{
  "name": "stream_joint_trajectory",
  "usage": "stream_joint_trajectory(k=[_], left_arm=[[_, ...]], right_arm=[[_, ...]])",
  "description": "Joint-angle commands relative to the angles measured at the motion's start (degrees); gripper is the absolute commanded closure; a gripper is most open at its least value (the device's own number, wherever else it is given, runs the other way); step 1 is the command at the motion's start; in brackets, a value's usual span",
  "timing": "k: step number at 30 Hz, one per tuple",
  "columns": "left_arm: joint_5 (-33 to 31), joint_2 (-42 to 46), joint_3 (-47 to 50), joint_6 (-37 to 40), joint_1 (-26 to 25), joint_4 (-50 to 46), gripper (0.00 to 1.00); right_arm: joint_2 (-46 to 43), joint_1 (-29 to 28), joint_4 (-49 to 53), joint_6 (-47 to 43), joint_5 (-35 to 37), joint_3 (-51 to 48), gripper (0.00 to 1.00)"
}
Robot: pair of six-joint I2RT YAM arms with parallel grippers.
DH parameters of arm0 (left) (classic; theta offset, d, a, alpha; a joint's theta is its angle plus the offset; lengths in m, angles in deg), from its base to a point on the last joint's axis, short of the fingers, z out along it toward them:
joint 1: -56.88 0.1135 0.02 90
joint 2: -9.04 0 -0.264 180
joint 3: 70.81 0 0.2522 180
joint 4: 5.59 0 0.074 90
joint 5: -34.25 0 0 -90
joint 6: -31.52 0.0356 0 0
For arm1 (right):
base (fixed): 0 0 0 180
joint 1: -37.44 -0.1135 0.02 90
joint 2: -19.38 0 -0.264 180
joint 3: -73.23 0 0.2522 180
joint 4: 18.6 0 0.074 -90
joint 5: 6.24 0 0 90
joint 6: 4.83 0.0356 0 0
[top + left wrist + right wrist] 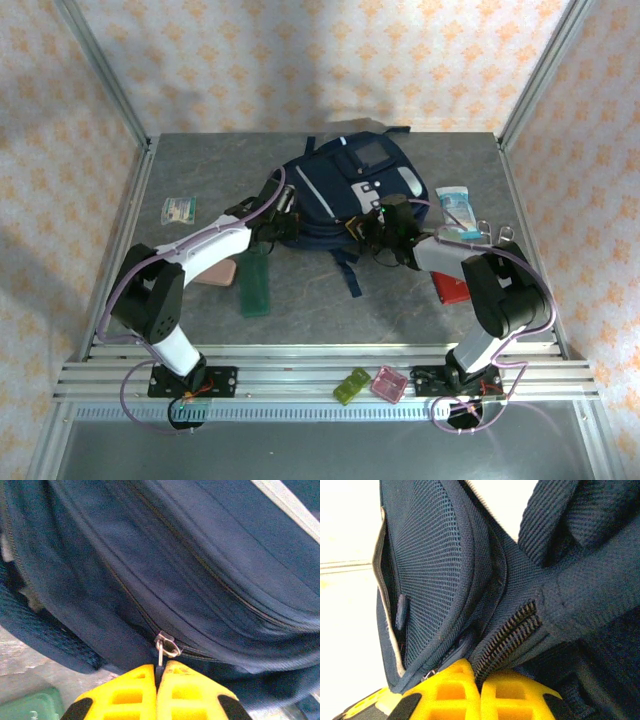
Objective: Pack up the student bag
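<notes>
While the bag point(350, 180) is lying right up against both claws, the left claw point(157, 680) is clenching the zip pull point(161, 652) at its tips, the zip line point(135, 600) running away up-left, and the right claw point(479, 687) is, it seems, pinching the bag's fabric at its own tips

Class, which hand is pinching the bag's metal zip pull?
The left hand: the metal zip pull runs down between its shut jaws. The right hand instead clamps the student bag by fabric beside zip teeth.
</notes>
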Motion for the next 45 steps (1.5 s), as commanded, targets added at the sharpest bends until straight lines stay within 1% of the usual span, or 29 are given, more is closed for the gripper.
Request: stream_joint_trajectory(k=[1, 5, 9, 13, 16, 17, 19, 21, 23, 25, 30, 33, 36, 39, 41, 44, 45], left_arm=[[-3.96, 2.59, 1.51, 0.24, 0.25, -2.51, 1.0], [-2.17, 3.19, 1.38, -0.15, -3.67, -2.55, 1.0], [1.67, 3.54, 1.46, -2.23, -7.97, -1.2, 1.0], [4.33, 1.85, 0.47, -4.98, -13.62, 1.09, 1.0], [4.52, -0.26, -1.7, -6.32, -16.78, 3.12, 1.0], [4.06, -0.86, -2.4, -6.55, -17.42, 3.96, 1.0], [2.74, -2.83, -4.11, -7.09, -18.16, 5.59, 1.0], [2.11, -4.91, -6.21, -7.2, -18.37, 5.99, 1.0], [2.14, -6.52, -7.94, -7.19, -18.3, 6.06, 1.0], [2.3, -7.18, -8.89, -6.97, -18.35, 6.11, 1.0], [2.15, -7.28, -9.41, -6.32, -18.37, 5.55, 1.0], [2.07, -6.97, -9.2, -6.22, -18.36, 5.29, 1.0], [1.99, -6.88, -8.68, -6.35, -18.36, 5.36, 1.0], [1.97, -6.66, -8.07, -6.64, -18.45, 5.93, 1.0], [1.36, -6.62, -7.87, -6.74, -18.4, 5.96, 1.0], [-0.33, -6.23, -7.22, -6.72, -18.45, 5.73, 1.0], [-1.14, -6.03, -6.92, -6.78, -18.46, 5.45, 1.0]], right_arm=[[-0.18, 2.45, 3.19, -3.56, 6.08, 2.48, 1.0], [0.42, 2.97, 5.58, -5.54, 6.88, 5.81, 1.0], [0.43, 3.72, 8.88, -7.91, 7.85, 9.25, 1.0], [0.17, 5.08, 10.69, -8.92, 7.98, 11.03, 1.0], [0.15, 5.92, 11.86, -9.77, 8.76, 11.46, 1.0], [0.37, 6.09, 12.38, -10.2, 8.65, 11.63, 0.98], [0.81, 6.16, 14.17, -10.96, 7.6, 12.18, 0.8], [0.08, 6.11, 14.47, -10.15, 5.51, 11.2, 0.68], [-2.04, 5.81, 12.87, -8.71, 3.33, 8.13, 0.63], [-4.8, 4.94, 12.45, -7.9, 2.45, 5.1, 0.6], [-9.7, 2.25, 11.48, -6.27, 2.07, -0.11, 0.58], [-9.81, 1.0, 9.76, -5.14, 1.58, -1.0, 0.58], [-8.01, 0.11, 9.28, -4.84, 1.31, 0.23, 0.59], [-5.41, -0.56, 8.62, -4.4, 0.58, 1.58, 0.63], [-4.21, -0.69, 8.39, -4.15, 0.51, 2.08, 0.73], [-3.8, -0.63, 6.69, -3.44, 1.28, 1.64, 0.93], [-3.99, -0.63, 6.46, -3.34, 1.78, 1.47, 0.96]])
